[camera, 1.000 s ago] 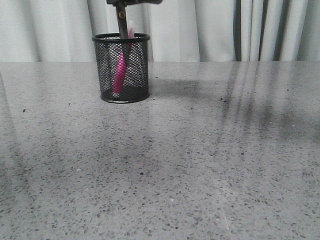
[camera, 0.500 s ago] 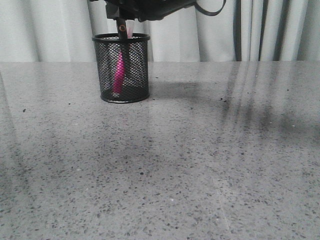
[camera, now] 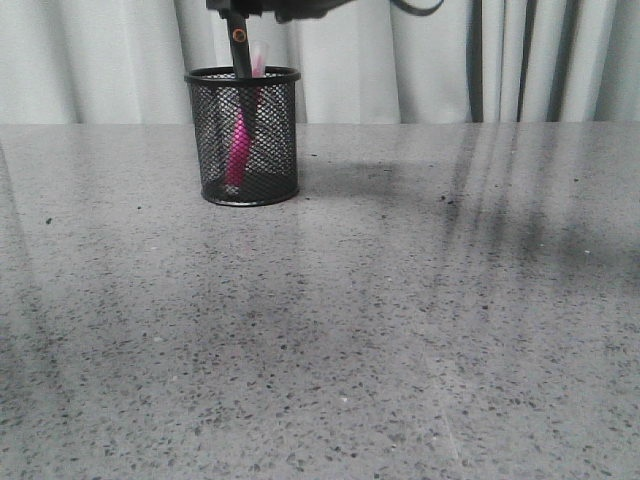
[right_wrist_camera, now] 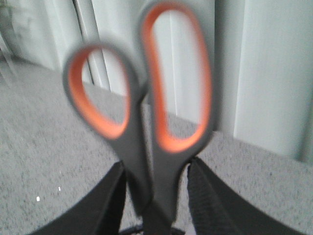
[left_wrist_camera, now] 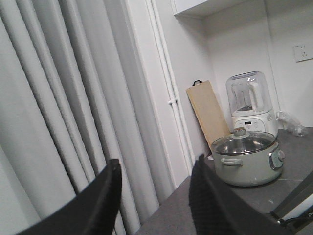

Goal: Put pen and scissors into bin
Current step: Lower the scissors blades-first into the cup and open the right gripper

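The bin (camera: 270, 150) stands left of centre on the table. The pen (camera: 238, 145) leans inside it, its whitish cap (camera: 259, 58) just over the rim. The scissors (camera: 238, 38) hang blades-down into the bin, with the orange-ringed pivot above the rim. My right gripper (camera: 262, 8) is at the top edge, above the bin. In the right wrist view my right gripper (right_wrist_camera: 156, 169) is opening at the scissors (right_wrist_camera: 139, 147) just below the orange-lined loops. My left gripper (left_wrist_camera: 156, 164) is open and empty, facing curtains away from the table.
The grey speckled table (camera: 380, 320) spreads in front of the bin, with pale curtains (camera: 100, 60) behind. The left wrist view shows a pot (left_wrist_camera: 247, 164), a blender (left_wrist_camera: 249, 103) and a wooden board (left_wrist_camera: 208, 112) on a counter.
My right gripper dipped over the bin with the scissors, then rose a little. The scissors' pivot now sits slightly higher above the rim than half a second ago. The pen stays in the bin.
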Tool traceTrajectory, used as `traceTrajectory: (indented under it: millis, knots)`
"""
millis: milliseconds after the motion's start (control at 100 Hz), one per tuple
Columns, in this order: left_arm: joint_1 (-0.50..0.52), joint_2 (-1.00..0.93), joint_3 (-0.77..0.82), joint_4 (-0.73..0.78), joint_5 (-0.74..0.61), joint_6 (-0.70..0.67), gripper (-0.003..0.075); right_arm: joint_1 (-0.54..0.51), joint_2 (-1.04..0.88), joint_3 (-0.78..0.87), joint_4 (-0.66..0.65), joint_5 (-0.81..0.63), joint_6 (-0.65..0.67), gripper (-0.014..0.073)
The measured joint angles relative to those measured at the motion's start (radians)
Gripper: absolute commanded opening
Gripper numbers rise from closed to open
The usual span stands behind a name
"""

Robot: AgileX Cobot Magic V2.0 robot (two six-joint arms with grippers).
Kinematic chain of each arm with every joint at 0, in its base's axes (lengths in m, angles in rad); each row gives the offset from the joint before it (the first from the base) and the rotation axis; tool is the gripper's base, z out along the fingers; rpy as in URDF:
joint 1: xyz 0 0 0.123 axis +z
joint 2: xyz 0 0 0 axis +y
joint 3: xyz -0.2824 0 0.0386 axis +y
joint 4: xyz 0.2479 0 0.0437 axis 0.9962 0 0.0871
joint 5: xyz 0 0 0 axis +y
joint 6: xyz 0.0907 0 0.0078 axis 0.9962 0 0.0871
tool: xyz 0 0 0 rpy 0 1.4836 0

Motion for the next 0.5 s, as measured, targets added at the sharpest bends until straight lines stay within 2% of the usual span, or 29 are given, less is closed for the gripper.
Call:
traceTrajectory:
  millis: [100,330,400,480,490,500]
  knots:
    - [0.000,-0.004,0.001,0.000,-0.009,0.000,0.0294,0.000,-0.026,0.000,0.000,-0.014,0.000,0.0363]
    - [0.000,-0.016,0.001,0.004,-0.013,0.000,0.0294,0.000,-0.081,0.000,0.000,-0.018,0.000,0.0347]
    - [0.000,-0.028,0.005,0.020,-0.018,0.000,0.0293,0.000,-0.114,0.000,0.000,-0.010,0.000,0.0237]
    - [0.000,-0.050,0.022,0.046,-0.047,-0.016,0.0265,0.000,-0.171,0.000,0.000,0.023,0.000,-0.0057]
    - [0.000,-0.055,0.024,0.052,-0.055,-0.019,0.0260,0.000,-0.183,0.001,0.000,0.025,0.000,-0.0082]
    - [0.000,-0.058,0.029,0.057,-0.064,-0.030,0.0251,0.000,-0.190,0.003,0.000,0.032,0.000,-0.0071]
